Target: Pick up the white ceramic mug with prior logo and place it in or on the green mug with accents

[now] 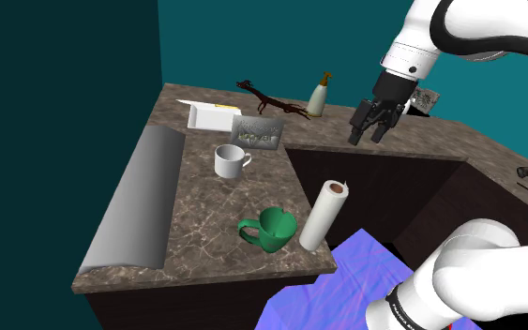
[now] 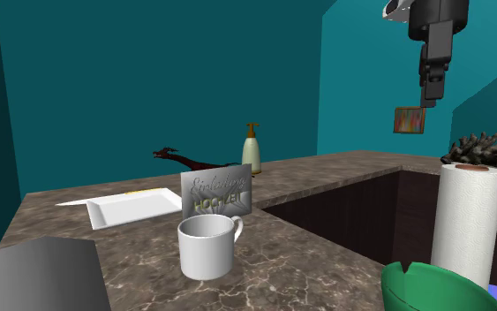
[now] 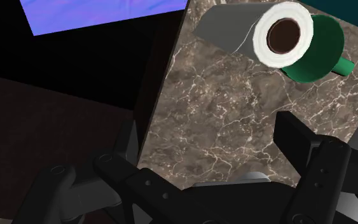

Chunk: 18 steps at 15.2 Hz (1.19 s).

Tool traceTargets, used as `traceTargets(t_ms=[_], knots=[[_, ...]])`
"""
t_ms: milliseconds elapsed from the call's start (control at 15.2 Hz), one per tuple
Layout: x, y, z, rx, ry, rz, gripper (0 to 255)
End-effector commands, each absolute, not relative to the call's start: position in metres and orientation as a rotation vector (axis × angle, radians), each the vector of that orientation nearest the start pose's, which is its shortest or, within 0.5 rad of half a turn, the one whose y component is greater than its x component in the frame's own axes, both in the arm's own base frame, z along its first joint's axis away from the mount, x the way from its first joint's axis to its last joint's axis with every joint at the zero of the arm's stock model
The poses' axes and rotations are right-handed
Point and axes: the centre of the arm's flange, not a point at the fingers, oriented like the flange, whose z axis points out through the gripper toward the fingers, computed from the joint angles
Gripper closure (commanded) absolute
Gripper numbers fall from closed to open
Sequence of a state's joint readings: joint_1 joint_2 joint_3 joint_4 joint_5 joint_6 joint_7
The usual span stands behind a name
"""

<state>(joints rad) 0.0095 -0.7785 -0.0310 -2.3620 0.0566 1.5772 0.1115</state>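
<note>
Now: marble counter [image 1: 205, 202] wraps dark recess. White arm [image 1: 468, 33] reaches up-left in shoulder view, wrist down, gripper [image 1: 371, 136] high over recess, fingers spread, empty. Paper towel roll [image 1: 324, 216] upright just beside green mug [image 1: 273, 231]; white mug [image 1: 230, 160] upright mid-counter, well apart from gripper.

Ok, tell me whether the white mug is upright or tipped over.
Upright. The white mug stands on its base on the marbled counter, rim level and mouth facing up, handle out to the side.
</note>
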Motion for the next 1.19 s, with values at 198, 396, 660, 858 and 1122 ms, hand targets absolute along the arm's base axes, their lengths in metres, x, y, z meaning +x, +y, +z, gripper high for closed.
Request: traceTargets(t_ms=[198,396,660,858,1122], knots=[[0.341,0.016,0.57,-3.069,0.19,0.018,0],[0.373,0.035,0.553,-3.08,0.189,0.02,0],[0.415,0.06,0.531,-3.095,0.188,0.023,0],[0.447,0.078,0.514,-3.106,0.187,0.025,0],[0.489,0.103,0.491,-3.12,0.186,0.028,0]])
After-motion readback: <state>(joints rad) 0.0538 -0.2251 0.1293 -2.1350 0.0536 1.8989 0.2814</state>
